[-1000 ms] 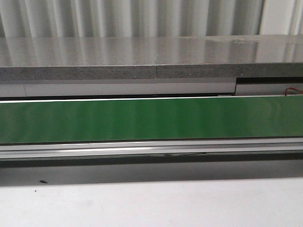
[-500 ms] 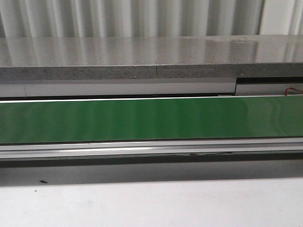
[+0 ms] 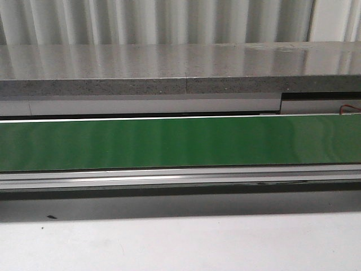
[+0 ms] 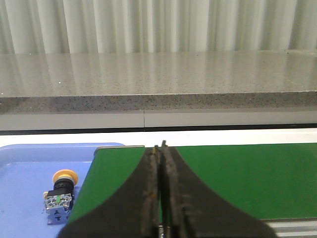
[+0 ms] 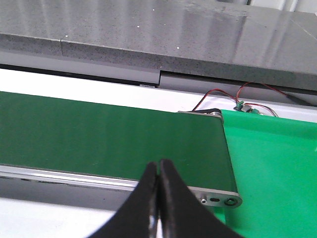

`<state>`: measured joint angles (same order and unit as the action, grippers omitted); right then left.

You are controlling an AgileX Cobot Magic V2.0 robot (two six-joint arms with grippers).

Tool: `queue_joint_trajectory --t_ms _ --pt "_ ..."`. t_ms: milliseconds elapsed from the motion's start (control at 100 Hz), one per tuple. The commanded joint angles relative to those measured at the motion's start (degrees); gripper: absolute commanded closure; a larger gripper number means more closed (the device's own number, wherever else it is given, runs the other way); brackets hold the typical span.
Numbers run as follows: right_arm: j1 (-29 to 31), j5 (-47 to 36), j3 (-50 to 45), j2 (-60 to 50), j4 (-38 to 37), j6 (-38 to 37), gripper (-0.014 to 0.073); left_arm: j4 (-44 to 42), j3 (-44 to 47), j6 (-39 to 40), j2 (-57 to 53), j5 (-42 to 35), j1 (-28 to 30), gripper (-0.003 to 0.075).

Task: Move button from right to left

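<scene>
Round-capped, blocky button (image 4: pixel 60 196) lies on smooth blue tray (image 4: pixel 25 198).

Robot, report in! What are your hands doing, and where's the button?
Both grippers, left and right, shut, empty. Button lying on blue tray. Belt bare.

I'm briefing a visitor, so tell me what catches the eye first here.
The long dark green conveyor belt runs across the whole front view, bare. At its left end, a small push-button with a yellow-orange cap lies on a light blue tray. Both black grippers, left and right, are shut in front of the belt.
</scene>
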<state>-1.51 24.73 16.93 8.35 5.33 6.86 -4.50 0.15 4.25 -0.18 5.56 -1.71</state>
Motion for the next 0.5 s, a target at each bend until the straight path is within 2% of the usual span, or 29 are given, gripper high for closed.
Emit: queue_joint_trajectory --t_ms 0,260,490 --pt "0.0 -5.9 1.4 0.6 0.2 0.5 0.0662 0.0 2.2 0.1 -1.5 -4.8 -0.4 0.0741" --pt "0.0 -24.1 -7.6 -0.8 -0.2 -0.4 0.0662 0.0 2.2 0.1 -1.5 -4.8 -0.4 0.0741" --pt "3.7 -27.1 -16.1 -6.4 -4.3 -8.4 0.0662 0.0 2.2 0.1 -1.5 -4.8 -0.4 0.0741"
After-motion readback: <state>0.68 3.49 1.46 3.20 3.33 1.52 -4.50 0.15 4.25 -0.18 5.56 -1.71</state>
